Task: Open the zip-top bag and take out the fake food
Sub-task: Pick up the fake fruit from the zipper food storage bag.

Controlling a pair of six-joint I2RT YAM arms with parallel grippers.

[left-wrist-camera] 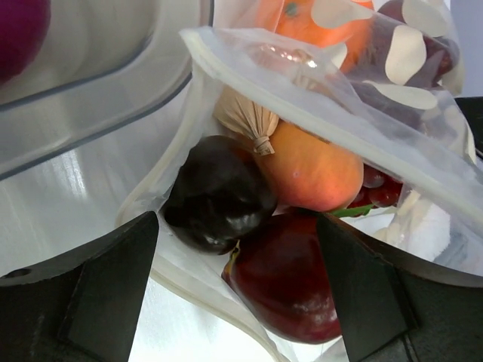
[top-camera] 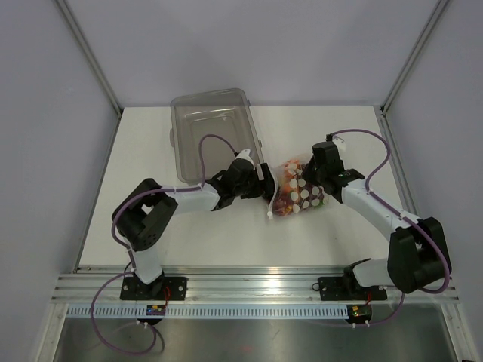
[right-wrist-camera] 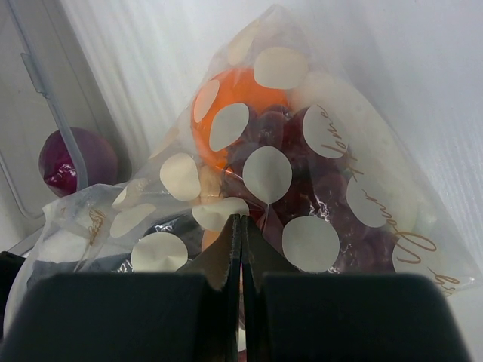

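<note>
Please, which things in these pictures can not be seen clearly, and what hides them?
- Top view: single pieces inside the zip-top bag are too small, and its dots cover them.
- Left wrist view: the purple piece is cut off by the corner; food behind the peach is hidden.
- Right wrist view: the gold writing is creased and unreadable.

On the table (top-camera: 151,226) the rigid bin (top-camera: 198,113) sits far and centre; the zip-top bag (top-camera: 300,194) lies just right of the bin's near right corner, between the two grippers; the left gripper (top-camera: 266,190) stands at the bag's left end, a finger on either side of its mouth; the right gripper (top-camera: 321,179) meets its right side; the fake food (left-wrist-camera: 309,170) is packed inside the bag; one round piece (right-wrist-camera: 78,161) lies in the bin.
</note>
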